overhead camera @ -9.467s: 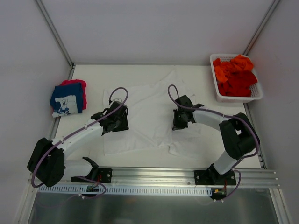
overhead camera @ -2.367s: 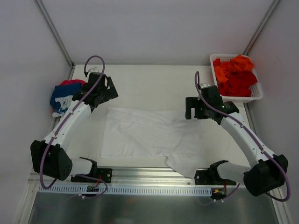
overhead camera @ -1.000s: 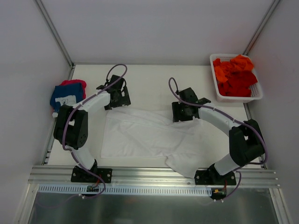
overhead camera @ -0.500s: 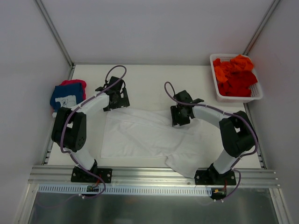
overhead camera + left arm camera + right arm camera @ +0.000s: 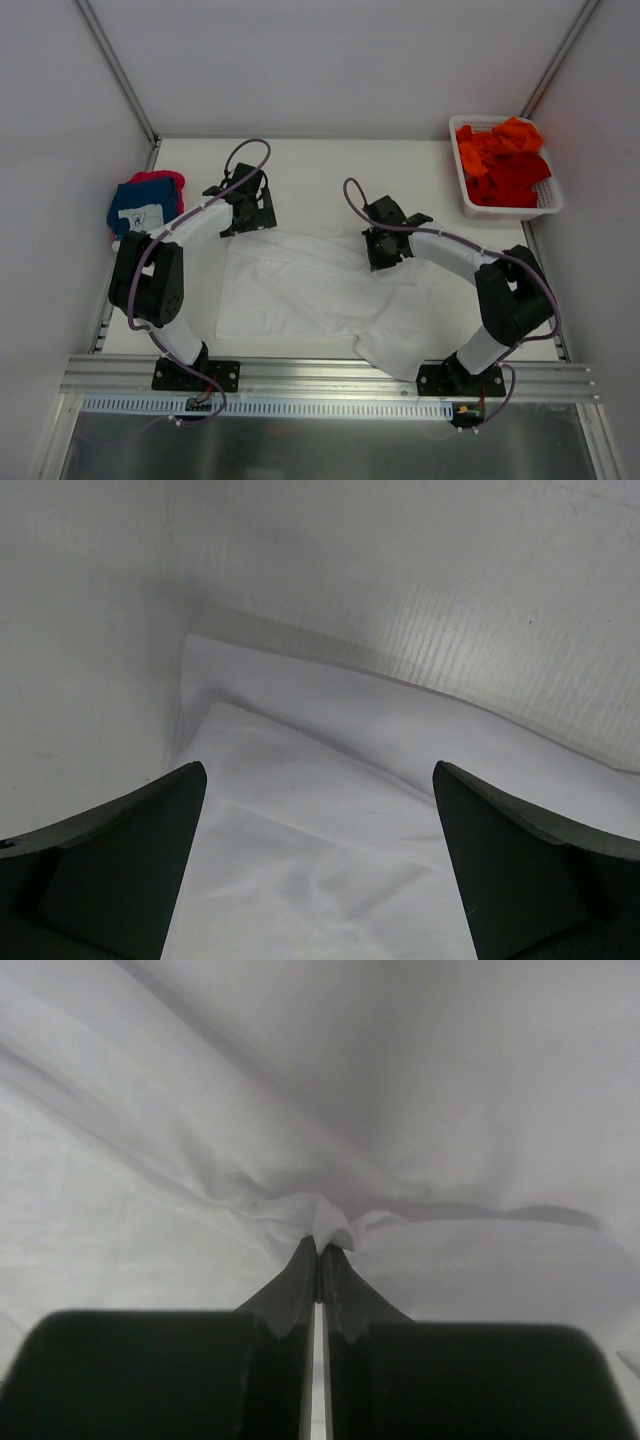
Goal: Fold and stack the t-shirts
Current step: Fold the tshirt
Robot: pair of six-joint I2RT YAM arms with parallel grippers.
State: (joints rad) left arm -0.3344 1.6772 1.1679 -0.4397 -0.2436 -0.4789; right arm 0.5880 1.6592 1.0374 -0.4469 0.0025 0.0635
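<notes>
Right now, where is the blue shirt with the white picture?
In the top view, the blue shirt sits folded on a pink-red shirt at the left edge of the table, left of the spread white shirt.

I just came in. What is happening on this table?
Two robot arms are working on a plain white cloth t-shirt that lies partly folded on the table. The right gripper is shut on a pinch of its cloth near the far edge. The left gripper hangs open over the shirt's far left corner, holding nothing. A folded navy t-shirt lies on a pink-red one at the left; orange and red t-shirts wait in a white plastic lattice basket at the far right.
</notes>
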